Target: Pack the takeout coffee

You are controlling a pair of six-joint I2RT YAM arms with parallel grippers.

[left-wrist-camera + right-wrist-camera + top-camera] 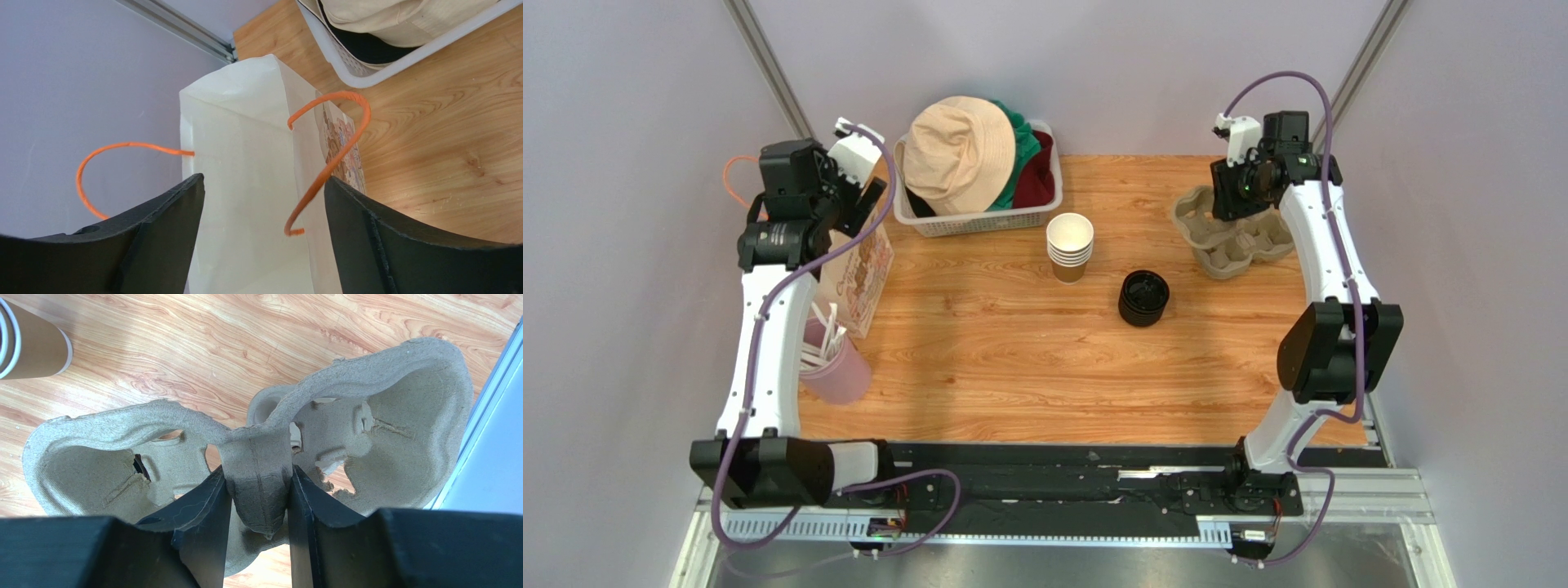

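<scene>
Wooden table (989,355): paper cup stack (1069,248) upright, mouth up

On the table (1014,368), a basket (977,224) sits at the rear, left of centre, with hats (959,153) piled in it. Just in front of it to the right stands a stack of paper cups (1069,245). A stack of lids (1144,298) lies near it, closer to the arms and further right. A cup carrier (1234,245) sits at the right rear. A paper bag (867,276) stands at the left edge, with a cup of straws (840,374) in front of it.
</scene>
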